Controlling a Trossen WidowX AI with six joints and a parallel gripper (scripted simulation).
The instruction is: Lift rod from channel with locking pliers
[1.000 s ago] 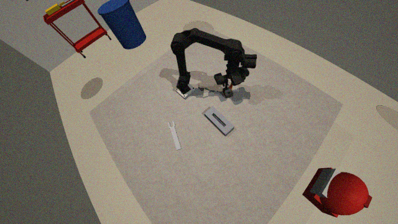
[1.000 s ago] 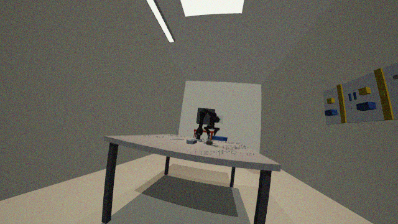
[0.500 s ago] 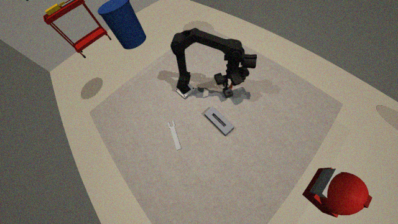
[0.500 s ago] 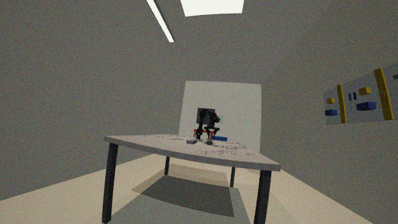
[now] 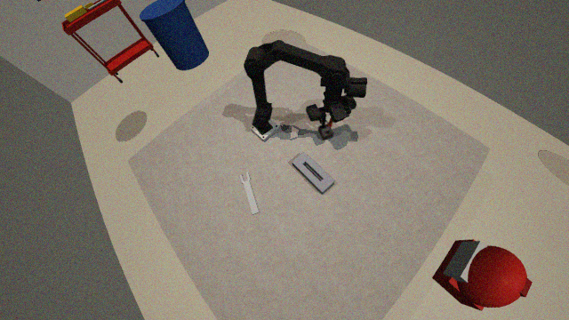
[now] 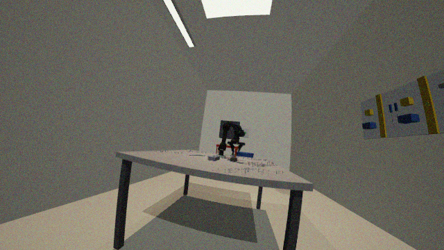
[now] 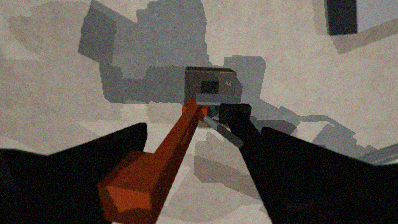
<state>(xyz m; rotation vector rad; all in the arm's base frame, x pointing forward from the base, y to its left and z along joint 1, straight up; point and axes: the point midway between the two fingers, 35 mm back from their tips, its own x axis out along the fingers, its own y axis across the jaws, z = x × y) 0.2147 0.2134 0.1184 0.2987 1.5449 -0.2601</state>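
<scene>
1. Seen across the speckled table [image 5: 284, 249] [image 6: 194, 171].
2. Arched above it, with the black arm [image 5: 302, 58] [image 6: 227, 130].
3. Pointed downward, with the gripper [image 5: 326, 113] [image 6: 236, 145] [image 7: 204, 131] spread around the upright pliers [image 7: 172, 150], pinching nothing.
4. Pictured near the slotted block [image 5: 326, 180] [image 6: 213, 158] [image 7: 377, 17], rod too small to make out.
5. Photographed well apart from the forked bar [image 5: 252, 197].
6. Seated, pliers' lower end, in the dark holster [image 5: 325, 132] [image 6: 233, 160] [image 7: 212, 75].

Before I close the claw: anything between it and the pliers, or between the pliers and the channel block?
Nothing visible in either gap. The open claw straddles the pliers' orange handle with no object in between. From the holster to the channel block, only table surface shows.
</scene>
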